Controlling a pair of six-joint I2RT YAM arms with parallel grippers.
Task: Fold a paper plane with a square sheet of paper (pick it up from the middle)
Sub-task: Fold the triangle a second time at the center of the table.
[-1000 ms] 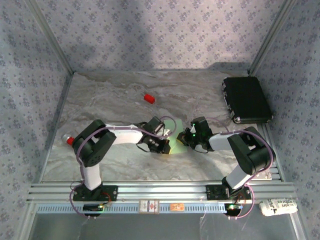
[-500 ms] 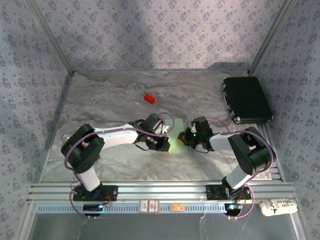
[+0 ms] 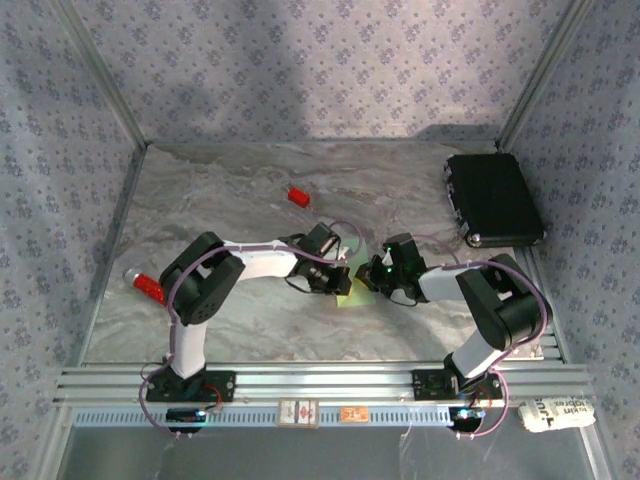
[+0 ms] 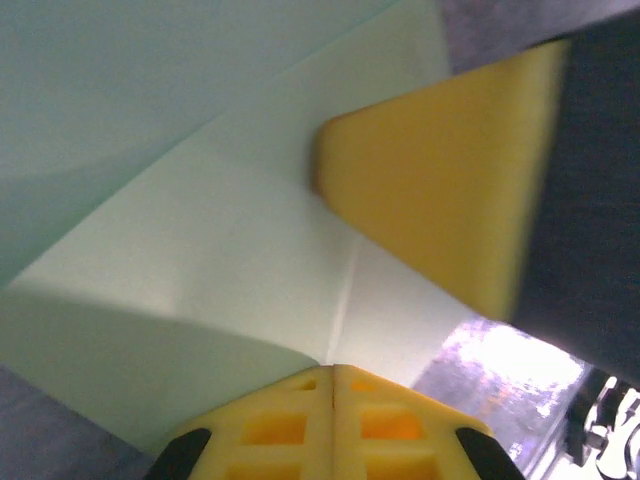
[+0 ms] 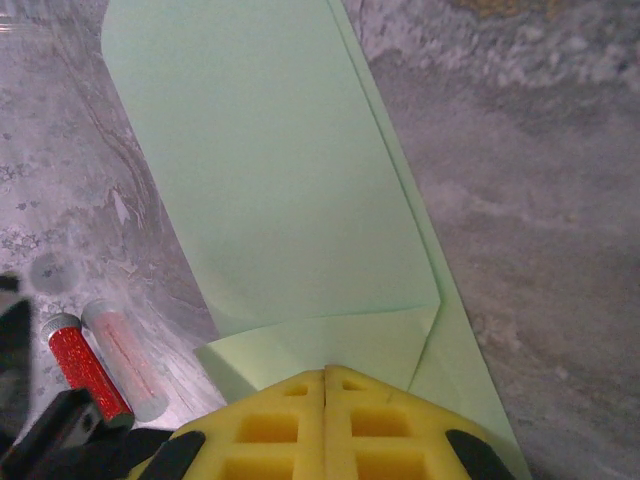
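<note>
You have two grippers on one pale-green sheet of paper, which sits between them near the middle of the marbled table. The left gripper has its two yellow fingers pressed fully together, and in its wrist view a crease of the paper runs straight into the seam between them, as it presses and slides on the sheet. The right gripper is closed just as tightly. Its wrist view shows the sheet coming out from between the fingertips in at least two folded layers, with one corner flap turned over. In the left wrist view, one more yellow pad lies against the paper at the upper right; whose it is you cannot tell for sure. Elsewhere you can count one small red block well behind the grippers, one black case at the far right, and one red tube with a pale end by the left edge.
</note>
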